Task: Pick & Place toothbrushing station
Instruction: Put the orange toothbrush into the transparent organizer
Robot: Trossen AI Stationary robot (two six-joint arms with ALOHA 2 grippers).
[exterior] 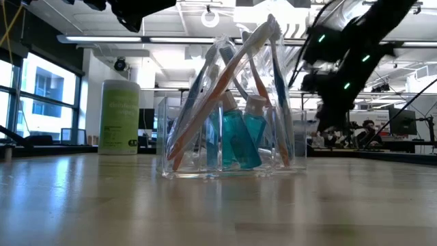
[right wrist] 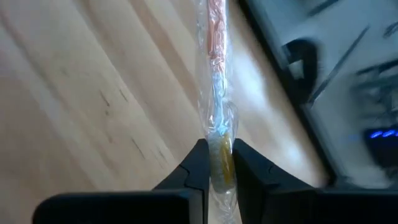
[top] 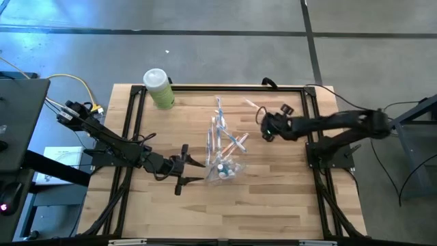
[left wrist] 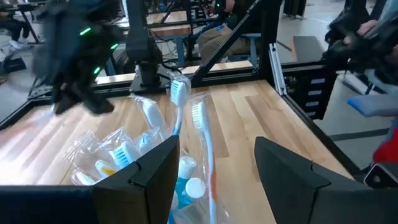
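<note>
Wooden worktop (top: 273, 198) with black frame rails. Clear plastic holder (exterior: 232, 160) sits near the worktop's middle, holding wrapped toothbrushes (exterior: 235, 75) that lean and cross each other, plus small teal bottles (exterior: 239, 140) inside it. In the high view the holder (top: 224, 171) shows as a clear cluster with brushes (top: 217, 130) fanning away from it toward the far edge.

Right pincer (right wrist: 216, 163) is closed narrow on one wrapped toothbrush (right wrist: 214, 74), gripping its orange-yellow end; the wrapped stick runs forward from the fingers above the wood. In the high view the right pincer (top: 262, 126) is to the right of the holder, near it but apart. Whether the brush end touches the wood, can't tell.

Left pincer (left wrist: 214, 168) stands wide, holding nothing, fingers (left wrist: 155, 168) just beside the holder's near side, brushes and white-capped teal bottles showing between them. High view: left pincer (top: 193, 166) is just left of the holder.

Light-green bottle with white cap (top: 159, 89) stands upright near the far left corner, well apart from the holder; also seen in the low view (exterior: 119, 116) at left.
</note>
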